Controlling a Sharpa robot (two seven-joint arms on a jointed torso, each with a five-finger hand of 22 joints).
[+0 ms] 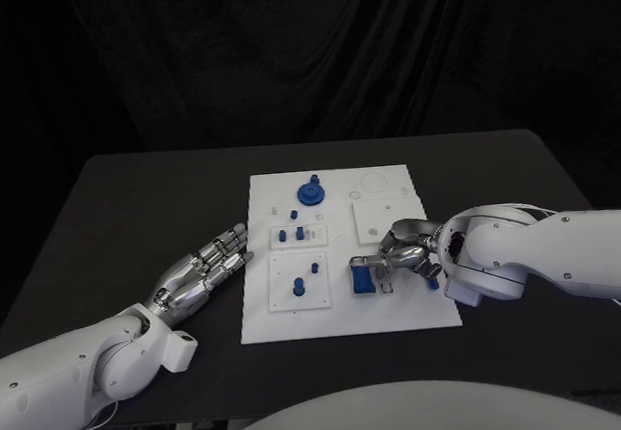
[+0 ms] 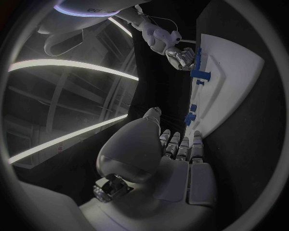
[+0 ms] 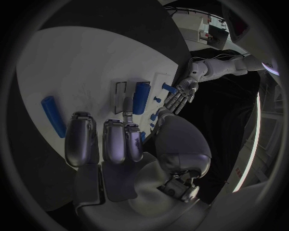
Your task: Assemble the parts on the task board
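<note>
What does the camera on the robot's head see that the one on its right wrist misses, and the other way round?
Head view alone: the whole white task board on the black table, with a round blue part near its far edge and both white arms reaching in.

Right wrist view alone: the underside of the right hand close up, and a loose long blue part lying on the board beside it.

Both: the left hand hovering open beside the board, and the blue block at the right hand's fingertips.

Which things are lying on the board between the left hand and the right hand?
In the head view, between the left hand and right hand, two small white plates with blue pegs lie on the task board.
</note>
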